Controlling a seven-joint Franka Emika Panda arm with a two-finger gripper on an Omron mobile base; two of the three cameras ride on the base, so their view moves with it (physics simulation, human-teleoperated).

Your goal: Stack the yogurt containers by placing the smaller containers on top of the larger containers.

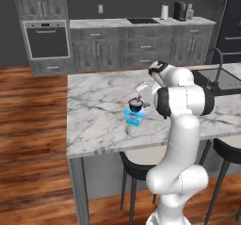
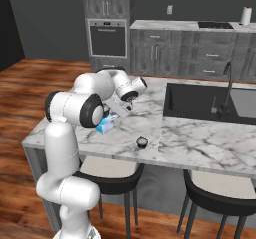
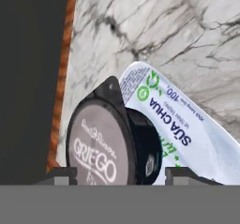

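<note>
**Marble-topped kitchen island with the containers resting on it.**

The island counter (image 1: pixel 94 106) has a white, grey-veined marble top on a grey base, standing on a wood-plank floor (image 1: pixel 33 125); a dark sink basin (image 2: pixel 200 103) with a curved black faucet (image 2: pixel 227 88) is set into the far right part of the top. Directly on the marble stands the light-blue tub (image 1: pixel 133 117), near the front edge, its pale printed lid visible in the hand view. A small dark cup (image 2: pixel 142 142) stands alone on the marble, well apart from the tub and close to the front edge. Dark stools (image 2: pixel 112 175) are tucked under the overhang.
</note>
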